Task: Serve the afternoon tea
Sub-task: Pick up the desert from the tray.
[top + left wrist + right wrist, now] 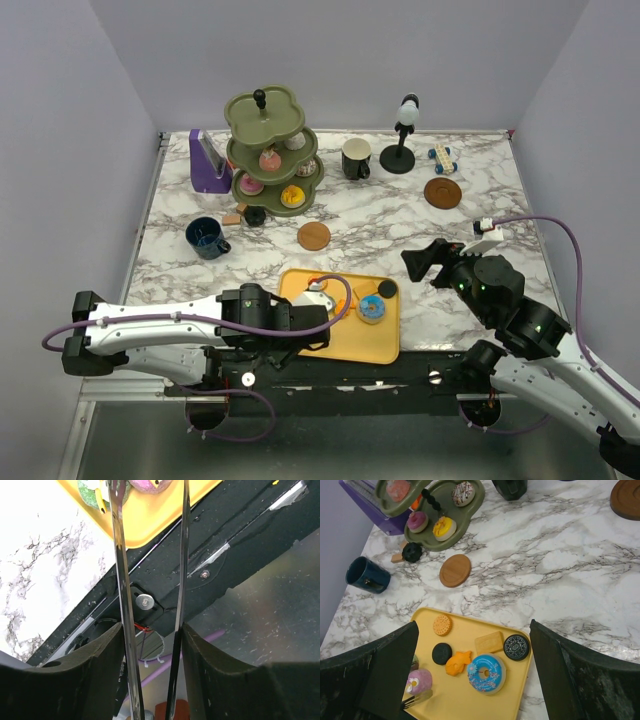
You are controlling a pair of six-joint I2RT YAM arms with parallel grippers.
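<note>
A yellow tray [372,346] at the near edge carries a blue doughnut [371,308], biscuits and a pink cupcake [419,681]. My left gripper [152,630] is closing on metal tongs [122,580], whose tips straddle the pink cupcake [150,484]. My right gripper [474,645] is open above the table to the right of the tray with nothing in it. At the back left, the olive-green three-tier stand [272,150] holds several cakes. The dark-blue mug [206,238] lies left of a brown coaster [314,236]. The black mug [355,158] stands at the back, with another coaster [442,192] to its right.
A purple wedge holder [207,162] sits left of the stand. A black stand with a white ball [403,135] and a small toy car [442,156] are at the back right. A black piece [254,215] and a brown biscuit [232,218] lie by the stand's base.
</note>
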